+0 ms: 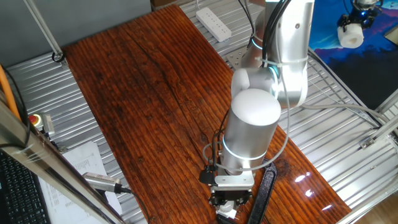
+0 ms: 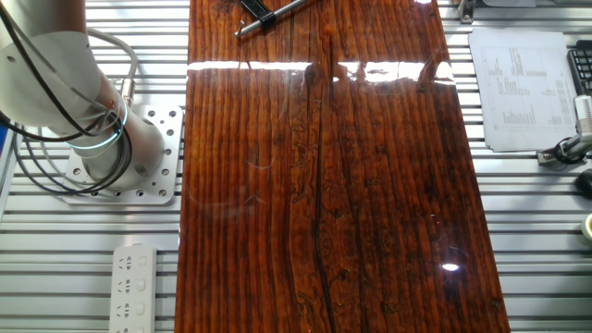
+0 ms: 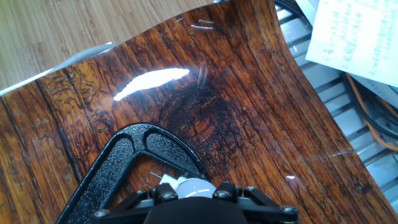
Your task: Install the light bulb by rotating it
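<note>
The light bulb (image 3: 196, 185) shows in the hand view as a small white dome at the bottom edge, right between the gripper's black finger links. It sits inside the bow of a black clamp (image 3: 134, 155) that lies on the wooden table top (image 3: 249, 106). In one fixed view my gripper (image 1: 227, 204) points down at the table's near end, beside the clamp (image 1: 263, 191), with a bit of white (image 1: 225, 214) at its tips. The fingers stand close against the bulb's sides. The bulb's base and whatever it sits in are hidden. In the other fixed view only the clamp's end (image 2: 257, 9) shows.
The table's near edge lies just past the gripper. The arm's base (image 2: 116, 148) stands on the metal frame beside the table, near a white power strip (image 1: 214, 23). Printed paper (image 2: 518, 88), cables and a red button (image 1: 36, 119) lie on the far side.
</note>
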`<state>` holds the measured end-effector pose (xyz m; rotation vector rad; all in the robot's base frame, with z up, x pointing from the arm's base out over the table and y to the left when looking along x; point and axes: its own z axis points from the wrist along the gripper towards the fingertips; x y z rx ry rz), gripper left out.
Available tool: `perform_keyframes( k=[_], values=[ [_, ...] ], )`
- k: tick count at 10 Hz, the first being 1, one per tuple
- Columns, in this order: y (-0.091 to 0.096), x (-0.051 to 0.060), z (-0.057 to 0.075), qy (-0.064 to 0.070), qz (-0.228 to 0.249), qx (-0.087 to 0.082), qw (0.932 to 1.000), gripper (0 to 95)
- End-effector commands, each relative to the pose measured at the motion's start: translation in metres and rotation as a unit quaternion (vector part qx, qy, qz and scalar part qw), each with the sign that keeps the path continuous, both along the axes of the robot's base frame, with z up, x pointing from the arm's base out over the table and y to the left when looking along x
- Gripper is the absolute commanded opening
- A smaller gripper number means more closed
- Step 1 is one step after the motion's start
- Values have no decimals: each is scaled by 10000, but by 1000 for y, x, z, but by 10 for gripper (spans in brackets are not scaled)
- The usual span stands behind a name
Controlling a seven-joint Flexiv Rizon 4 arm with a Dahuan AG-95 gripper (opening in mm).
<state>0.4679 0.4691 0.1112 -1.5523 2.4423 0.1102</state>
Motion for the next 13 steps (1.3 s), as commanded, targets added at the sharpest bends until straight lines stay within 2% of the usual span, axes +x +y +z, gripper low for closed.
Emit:
perform_keyframes(
  k=[1, 7, 11, 13],
  values=[
    [-1, 0, -1, 3, -75, 10, 10000, 380],
    [0, 1, -1, 99, -463, 13, 9989, 380],
    [0, 1, -2, 173, -876, 18, 9960, 380],
    [0, 1, -4, 181, -1111, -35, 9936, 380]
  ],
)
